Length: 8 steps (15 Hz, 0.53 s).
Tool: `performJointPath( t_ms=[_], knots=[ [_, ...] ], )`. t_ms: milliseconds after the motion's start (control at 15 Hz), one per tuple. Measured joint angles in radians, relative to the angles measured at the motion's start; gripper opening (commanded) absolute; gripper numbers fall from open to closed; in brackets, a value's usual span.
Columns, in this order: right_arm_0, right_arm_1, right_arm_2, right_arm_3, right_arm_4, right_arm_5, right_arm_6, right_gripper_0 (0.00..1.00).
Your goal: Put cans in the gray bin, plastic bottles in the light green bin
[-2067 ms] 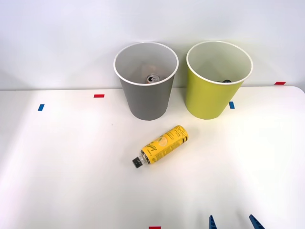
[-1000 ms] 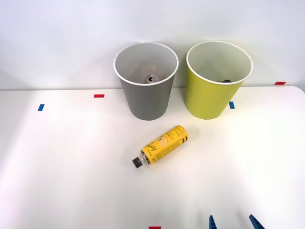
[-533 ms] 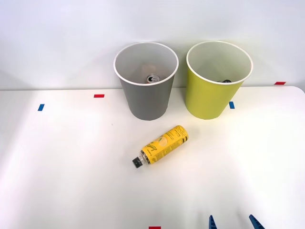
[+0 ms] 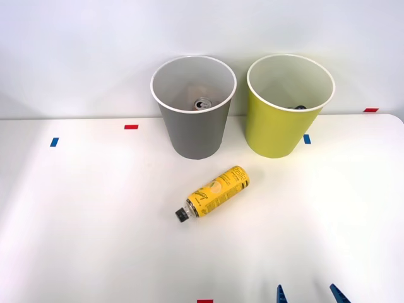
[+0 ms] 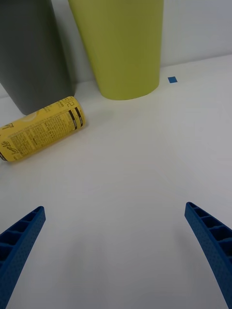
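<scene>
Fingers: blue, ribbed, spread wide at the near edge of the worktop (image 4: 76,240); nothing between them, nothing touched; right gripper (image 4: 305,294) low over the surface; each fingertip (image 5: 21,231) well apart from the other.

Plastic bottle (image 4: 213,194): lying on its side ahead of the fingers and off to their left; black cap end nearer the fingers, base end pointing away toward the bins; resting free on the worktop, touching neither bin.

Light green bin (image 4: 288,107): upright, straight beyond the fingers, past the bottle's base end; something dark just showing low inside, too little to name.

Gray bin (image 4: 193,107): upright, beyond the fingers and to their left, beside the green one; silver end of a can (image 4: 202,103) visible at its bottom.

Handling, by judgement: likely light, thin-walled and somewhat springy; glossy label probably slick; round body free to roll across the worktop if nudged from one side; cap end narrow and poor for a hold.

Where to hold: across the labelled barrel near its middle, one finger on each long side, closing square to the axis so as not to squeeze it out lengthways; moderate pressure enough, hard pressure liable to buckle the wall.

Left to do: reach over leftward and forward, turn the wrist to match the slanted axis, lift, release above the light green bin.
</scene>
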Motion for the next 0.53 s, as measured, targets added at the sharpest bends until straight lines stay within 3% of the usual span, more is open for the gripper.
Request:
performJointPath(
  t_ms=[533],
  knots=[
    [0.000, 0.000, 0.000, 0.000, 0.000, 0.000, 0.000, 1.00]
  ],
)
